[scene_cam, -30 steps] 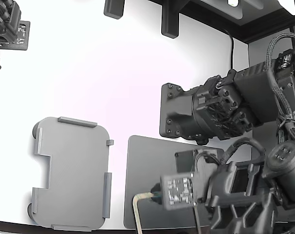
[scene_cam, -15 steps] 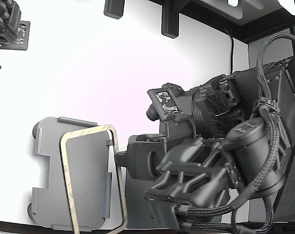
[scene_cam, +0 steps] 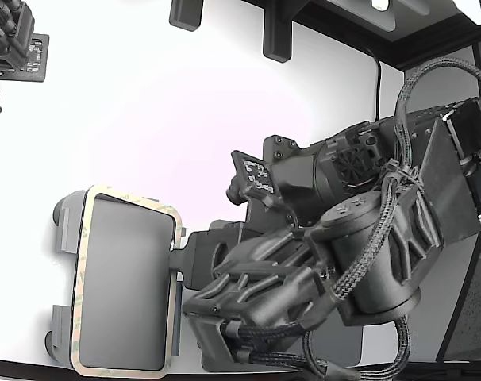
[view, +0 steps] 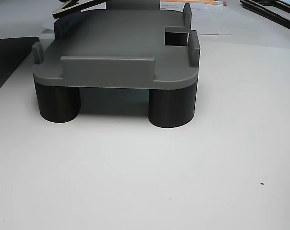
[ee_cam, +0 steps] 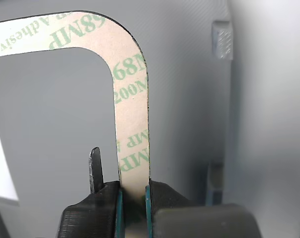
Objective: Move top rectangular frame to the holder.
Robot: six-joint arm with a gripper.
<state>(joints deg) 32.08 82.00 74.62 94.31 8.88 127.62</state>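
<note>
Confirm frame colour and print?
Beige-tan frame with pale green lettering printed along it; the wrist view shows it best.

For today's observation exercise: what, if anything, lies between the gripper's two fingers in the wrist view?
In the wrist view, the gripper has one side of the top rectangular frame pinched between its fingers; the grey holder lies behind it.

frame (scene_cam: pixel 83 278): over the holder (scene_cam: pixel 61 238), at the exterior view's left
gripper (ee_cam: pixel 133 198): at the frame's right side
mat (scene_cam: pixel 348 345): right of holder, under the arm
</note>
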